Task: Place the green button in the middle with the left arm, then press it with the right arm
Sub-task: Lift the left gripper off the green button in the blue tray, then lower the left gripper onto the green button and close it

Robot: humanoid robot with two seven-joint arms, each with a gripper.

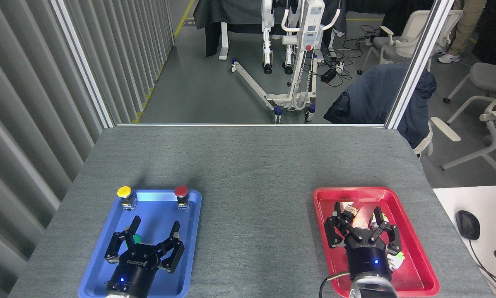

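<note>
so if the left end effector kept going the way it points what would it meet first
Can't be told from here; the green button shows by the open fingers of the left end effector in the blue tray, but the height above it is unclear, and so is whether the end effector would meet it or pass over.

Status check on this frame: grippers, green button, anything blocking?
Left gripper open over green button, in blue tray. Right gripper open above red tray. Middle unobstructed.

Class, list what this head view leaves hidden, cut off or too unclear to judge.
- Green button in the blue tray: mostly hidden by the open left gripper.
- Items in the red tray: covered by the open right gripper, unidentifiable.
- Both arms: cut off by the bottom edge.
- Person, top right: cropped, only legs show.
</note>
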